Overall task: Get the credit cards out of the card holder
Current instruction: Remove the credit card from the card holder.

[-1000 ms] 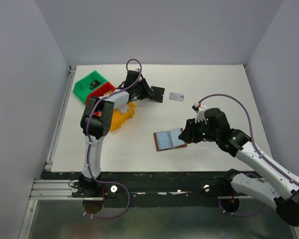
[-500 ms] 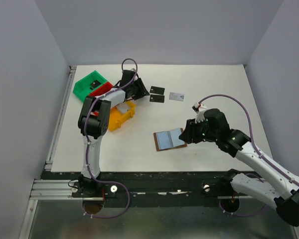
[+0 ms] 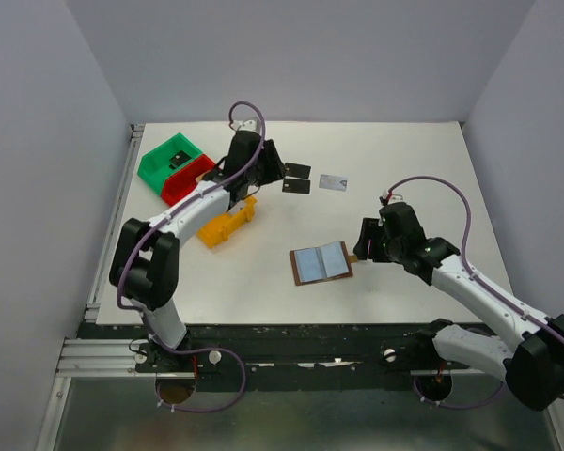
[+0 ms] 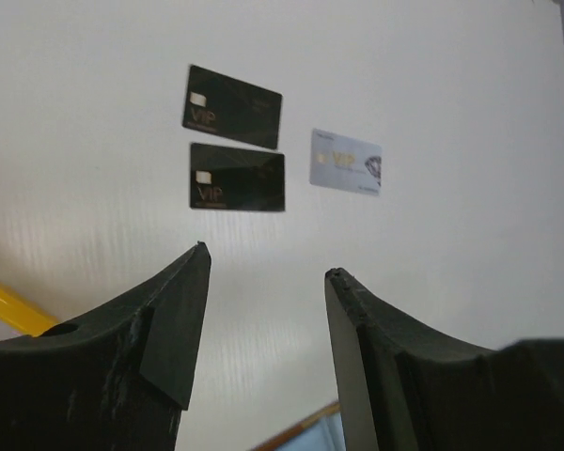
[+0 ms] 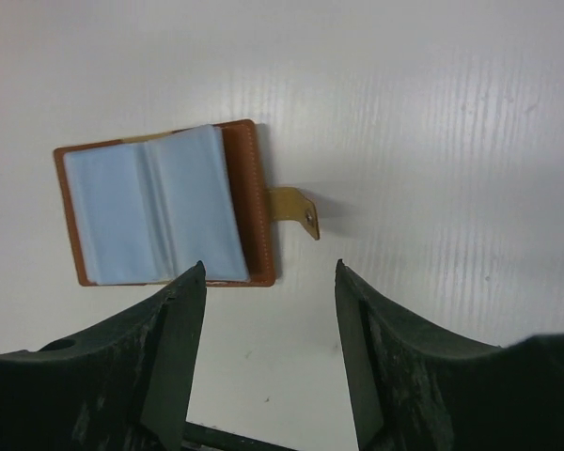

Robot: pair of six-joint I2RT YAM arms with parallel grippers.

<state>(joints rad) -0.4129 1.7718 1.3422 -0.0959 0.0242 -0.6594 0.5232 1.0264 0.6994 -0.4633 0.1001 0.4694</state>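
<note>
1. Only the left arm is drawing back. The left gripper is retreating from the two black cards and the right gripper is reaching for the card holder. Both sets of jaws are standing wide and empty.
2. Beside them a silver-blue card is lying on the table, so three credit cards are out.
3. The holder is lying open mid-table; I cannot tell whether its pockets are still holding cards.
4. The green bin, red bin and yellow bin are sitting at the left, their contents too small to tell.

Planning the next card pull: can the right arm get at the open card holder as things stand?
Probably yes. The right end effector, jaws apart, hangs right beside the card holder, which lies open on the table with nothing on it or between them.
</note>
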